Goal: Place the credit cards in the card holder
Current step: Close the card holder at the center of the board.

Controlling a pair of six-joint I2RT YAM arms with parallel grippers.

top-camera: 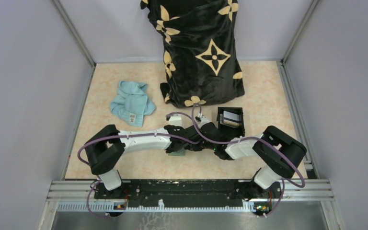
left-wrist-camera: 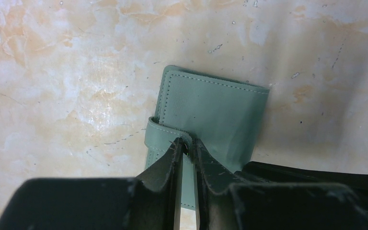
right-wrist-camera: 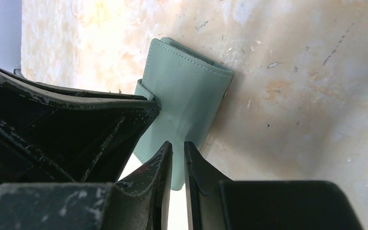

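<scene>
At the middle of the table, both of your arms lie folded low, elbows outward, wrists meeting over the green card holder, which lies closed and flat. Your left gripper is narrowed to a slit on its strap. Your right gripper, likewise nearly closed, points down at its edge. The cards sit in the black box.

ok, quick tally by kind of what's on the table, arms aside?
Card holder: 1
Black box: 1, with cards inside, number unclear
Light blue cloth: 1
Black flower-print fabric: 1
Total: 4
</scene>
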